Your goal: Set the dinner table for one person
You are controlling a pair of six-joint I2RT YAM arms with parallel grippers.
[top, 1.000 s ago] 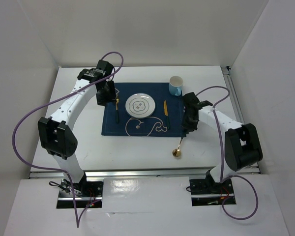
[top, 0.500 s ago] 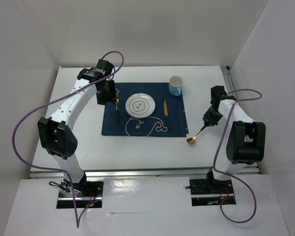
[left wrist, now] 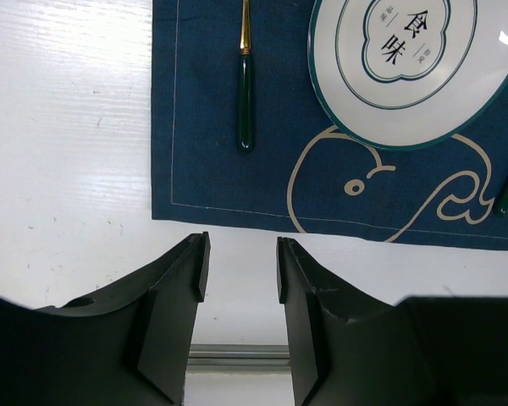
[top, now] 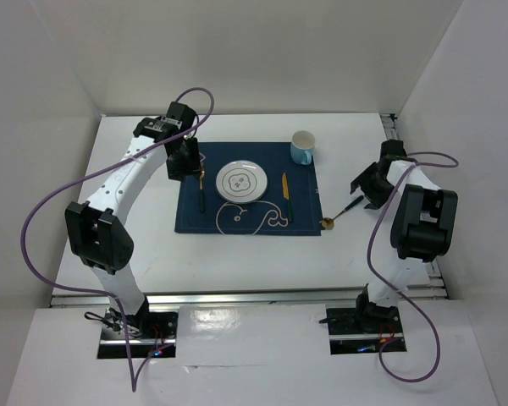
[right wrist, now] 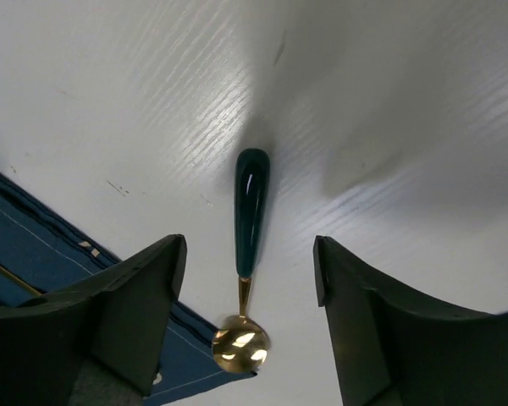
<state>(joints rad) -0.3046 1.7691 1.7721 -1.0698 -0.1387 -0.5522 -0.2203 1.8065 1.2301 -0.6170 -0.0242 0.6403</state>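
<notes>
On the white dinner table (top: 135, 245) lies a navy placemat (top: 195, 216) with a plate (top: 240, 180), a green-handled fork (top: 201, 196) on its left, a knife (top: 286, 196) on its right and a pale blue cup (top: 302, 147) at its back right corner. A gold spoon with a green handle (top: 340, 214) lies on the table, its bowl at the mat's front right corner. My right gripper (top: 366, 188) is open over the spoon handle (right wrist: 251, 203), not gripping it. My left gripper (top: 189, 165) is open and empty above the fork's head.
In the left wrist view the open gripper (left wrist: 240, 266) looks down on the fork (left wrist: 246, 110), plate (left wrist: 406, 76) and mat (left wrist: 212, 186). A metal rail (top: 237, 296) runs along the table's front edge. White walls enclose three sides. Purple cables loop off both arms.
My right gripper has swung right and back, bringing the spoon from the front of the table to the mat's front right corner. The spoon now lies there, between open jaws. The left arm has not moved.
</notes>
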